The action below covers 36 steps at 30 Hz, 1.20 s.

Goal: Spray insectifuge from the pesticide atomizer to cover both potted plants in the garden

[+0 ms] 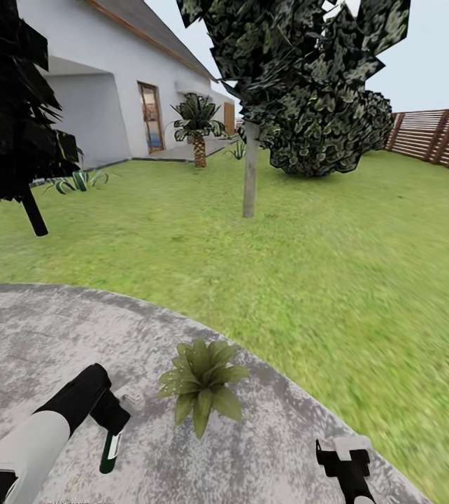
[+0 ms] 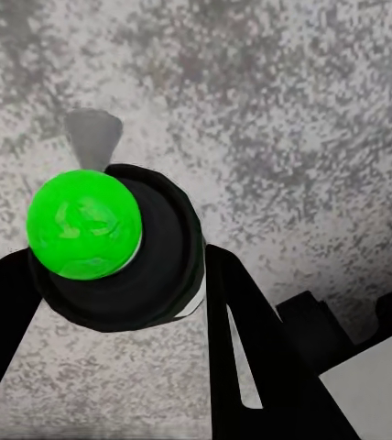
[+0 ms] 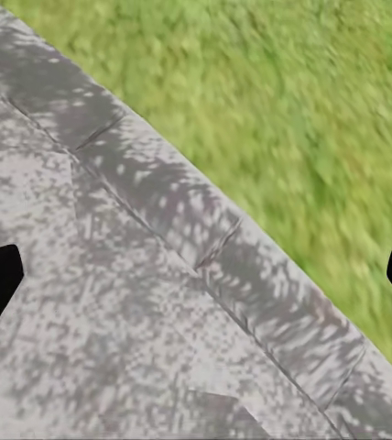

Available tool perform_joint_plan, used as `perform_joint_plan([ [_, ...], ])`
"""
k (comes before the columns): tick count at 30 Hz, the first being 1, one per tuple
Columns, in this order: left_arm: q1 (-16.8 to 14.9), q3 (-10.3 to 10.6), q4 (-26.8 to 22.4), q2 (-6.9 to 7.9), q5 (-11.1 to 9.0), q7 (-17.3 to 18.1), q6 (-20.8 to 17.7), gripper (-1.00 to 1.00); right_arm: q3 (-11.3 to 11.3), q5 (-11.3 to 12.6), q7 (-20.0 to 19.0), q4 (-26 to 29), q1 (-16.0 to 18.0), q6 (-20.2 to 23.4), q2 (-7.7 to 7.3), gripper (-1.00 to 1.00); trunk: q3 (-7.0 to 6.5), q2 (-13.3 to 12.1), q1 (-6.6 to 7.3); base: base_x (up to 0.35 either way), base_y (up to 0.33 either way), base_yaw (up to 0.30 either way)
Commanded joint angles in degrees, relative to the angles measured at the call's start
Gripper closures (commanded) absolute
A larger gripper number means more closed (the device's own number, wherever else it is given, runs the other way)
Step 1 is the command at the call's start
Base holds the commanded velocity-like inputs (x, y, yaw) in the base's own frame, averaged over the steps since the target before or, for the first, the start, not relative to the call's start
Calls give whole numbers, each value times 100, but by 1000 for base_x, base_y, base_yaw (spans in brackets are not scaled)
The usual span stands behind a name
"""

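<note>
The left arm reaches forward and down at the near left over the gravel patio (image 1: pixel 56 329). Its left tool (image 1: pixel 115 418) is closed around the pesticide atomizer (image 1: pixel 110 451), which hangs bottom-down just left of the potted plant (image 1: pixel 202 381). The right tool (image 1: pixel 347 455), at the near right, hovers over the patio edge, jaws spread wide and holding nothing.

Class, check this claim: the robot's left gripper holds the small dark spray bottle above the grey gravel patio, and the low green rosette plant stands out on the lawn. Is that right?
Not quite. The low green rosette plant stands on the grey gravel patio, not on the lawn, as the head view shows. The rest holds: the left gripper grips the small dark spray bottle above the patio.
</note>
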<state>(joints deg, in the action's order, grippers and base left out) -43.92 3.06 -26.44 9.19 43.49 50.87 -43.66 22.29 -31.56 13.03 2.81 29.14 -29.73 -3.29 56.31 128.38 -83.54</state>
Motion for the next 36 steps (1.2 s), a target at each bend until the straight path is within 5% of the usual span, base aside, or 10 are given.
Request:
perform_joint_plan([
  [1,-3,28,-10,-1,27,43,-20,100,30,-61,32,-9,4,-16,1,-100,5,2,-1,187,-117,150],
  [11,14,36,79,12,37,-6,-17,100,30,-61,32,-9,4,-16,-5,-100,5,2,-1,58,-176,30],
  [18,340,37,104,-51,-28,-180,-7,100,30,-61,32,-9,4,-16,-5,-100,5,2,-1,0,-5,243],
  [36,357,15,100,-137,-26,-221,-16,100,32,-52,32,-7,4,-16,4,-100,5,2,-1,23,-217,161],
])
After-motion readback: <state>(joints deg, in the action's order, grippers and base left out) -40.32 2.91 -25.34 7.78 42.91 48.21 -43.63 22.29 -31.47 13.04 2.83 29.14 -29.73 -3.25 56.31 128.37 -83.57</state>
